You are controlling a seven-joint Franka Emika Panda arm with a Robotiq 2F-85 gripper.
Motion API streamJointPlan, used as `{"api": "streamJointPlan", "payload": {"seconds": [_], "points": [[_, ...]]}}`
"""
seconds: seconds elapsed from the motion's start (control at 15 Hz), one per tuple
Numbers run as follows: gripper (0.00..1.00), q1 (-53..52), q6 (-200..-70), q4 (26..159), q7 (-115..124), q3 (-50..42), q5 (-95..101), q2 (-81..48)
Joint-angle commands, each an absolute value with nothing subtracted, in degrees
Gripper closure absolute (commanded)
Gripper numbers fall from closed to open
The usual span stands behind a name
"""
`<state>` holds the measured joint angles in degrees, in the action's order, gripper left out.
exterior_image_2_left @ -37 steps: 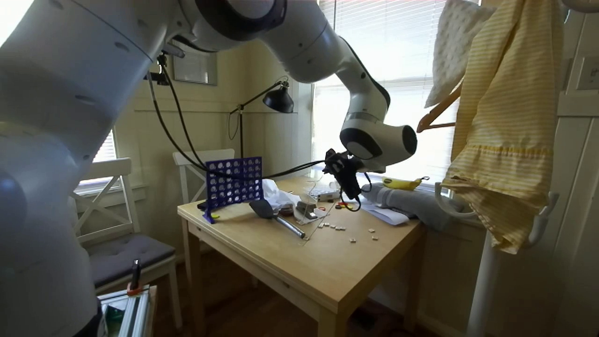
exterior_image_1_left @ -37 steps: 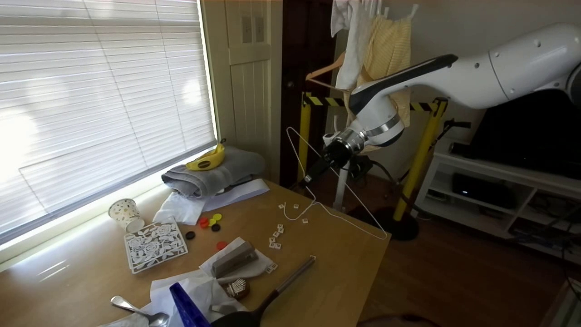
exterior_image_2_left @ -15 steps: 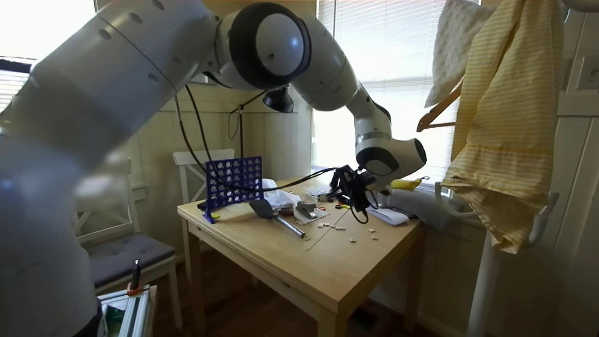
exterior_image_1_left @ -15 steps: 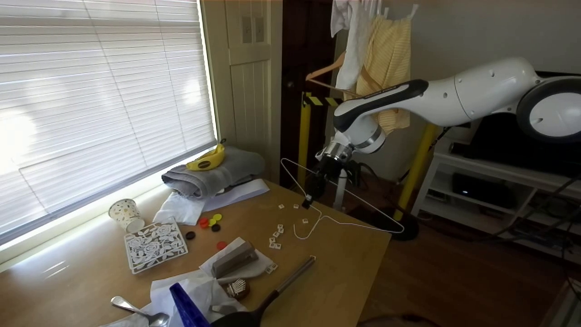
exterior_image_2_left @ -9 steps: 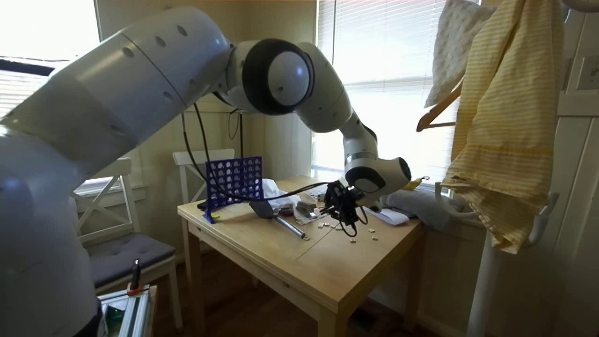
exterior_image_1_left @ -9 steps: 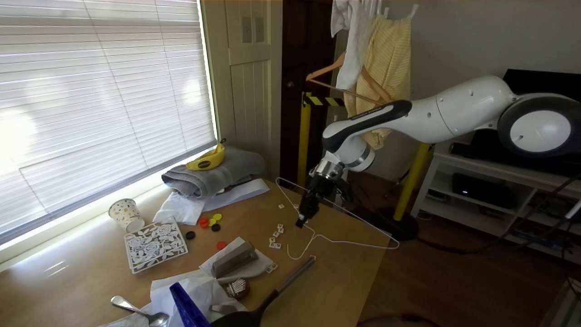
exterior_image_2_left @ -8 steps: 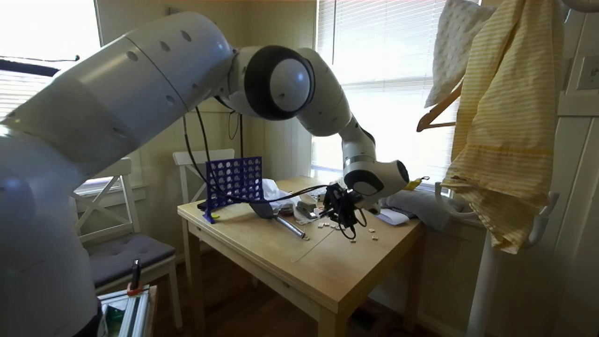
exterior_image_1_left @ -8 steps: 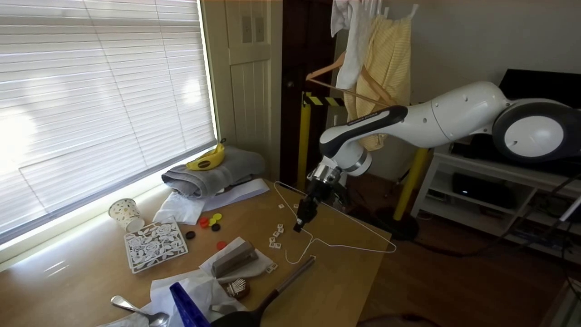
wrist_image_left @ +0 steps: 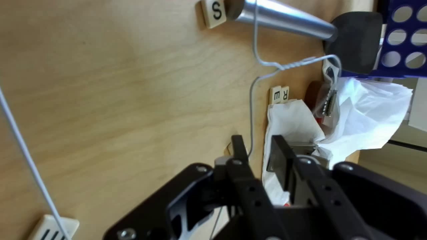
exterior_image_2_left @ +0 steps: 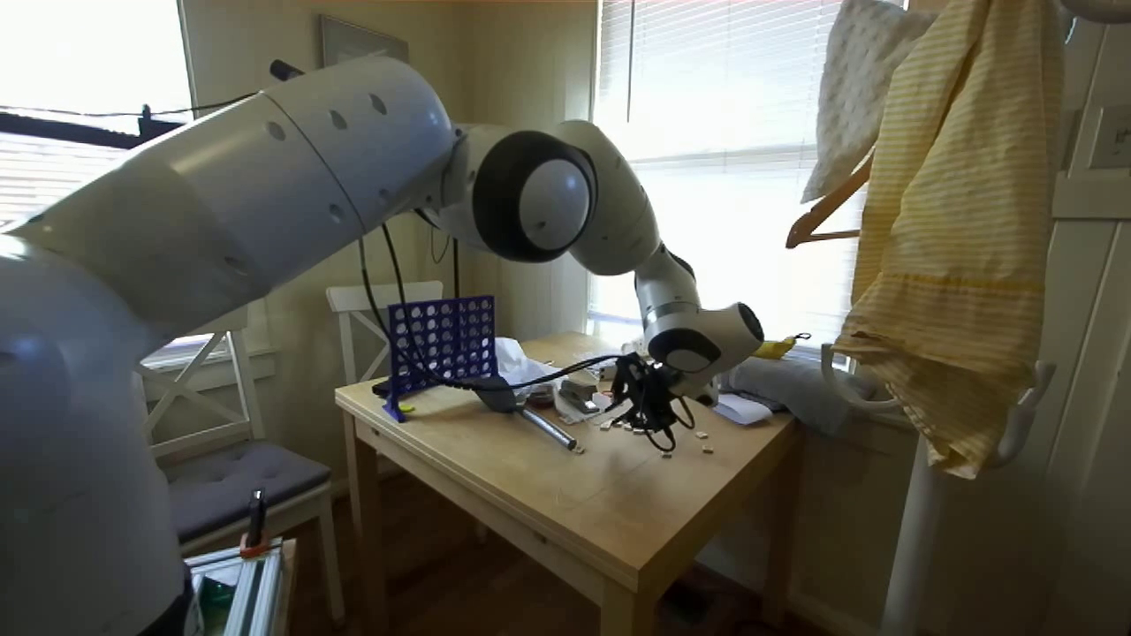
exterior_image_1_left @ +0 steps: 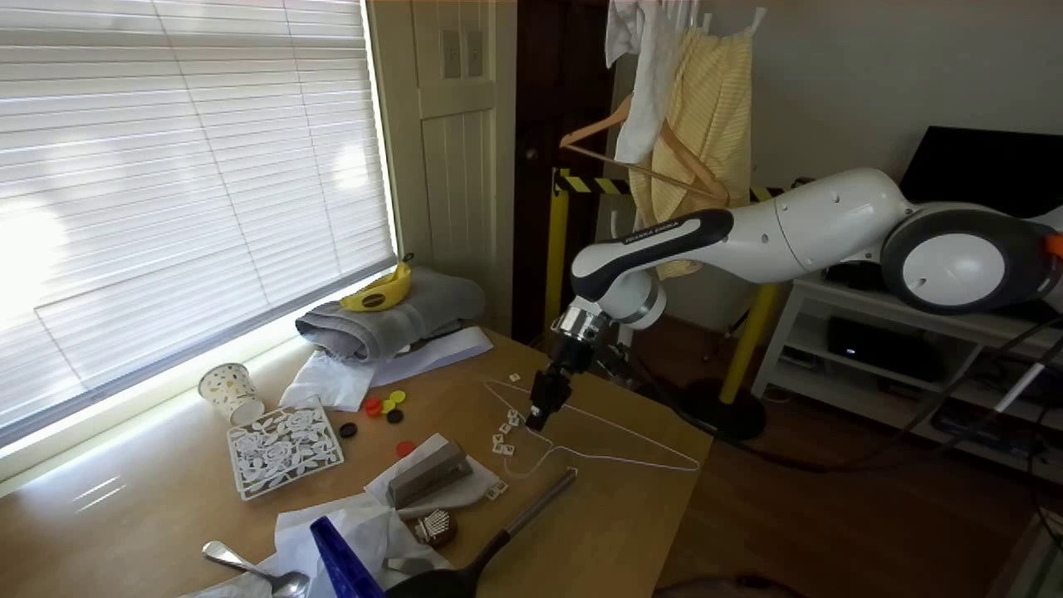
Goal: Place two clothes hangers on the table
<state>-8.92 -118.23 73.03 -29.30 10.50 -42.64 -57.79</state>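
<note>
Tool (wrist_image_left: pixel 258 143) stood slightly parted, empty! One hanger (wrist_image_left: pixel 283 67), at wrist-view one o'clock, sat on or just above the table (wrist_image_left: pixel 133 100); another hung with the clothes.

Hanger (wrist_image_left: pixel 283 67) over table (exterior_image_1_left: pixel 610 523), near spatula (wrist_image_left: pixel 310 28)

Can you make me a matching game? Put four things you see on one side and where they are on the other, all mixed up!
1. wire hanger
2. banana-shaped pouch
3. striped yellow garment
4. stapler

A. on the grey towel
B. on white paper
C. at the open gripper
D. hanging up

Pairs: 1-C, 2-A, 3-D, 4-B
</note>
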Motion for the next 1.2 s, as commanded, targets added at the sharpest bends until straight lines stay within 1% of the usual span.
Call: {"api": "streamJointPlan", "payload": {"seconds": [0.0,0.27,0.4,0.67,0.87,1.0,1.13], "points": [[0.43,-11.54,-116.73,71.64,-19.58,9.84,-32.80,-55.14],[0.14,-13.74,-113.11,70.69,-9.01,10.32,-21.81,-52.43],[0.00,-14.94,-113.59,71.82,-6.32,10.21,-18.48,-49.87],[0.00,-16.31,-118.56,75.52,-2.73,9.55,-13.52,-44.57],[0.00,-17.81,-124.62,82.34,0.86,6.33,-12.81,-37.96],[0.00,-17.59,-128.00,87.89,5.36,6.15,-10.00,-32.90],[0.00,-17.04,-127.14,92.40,6.36,7.01,-8.87,-27.87]]}}
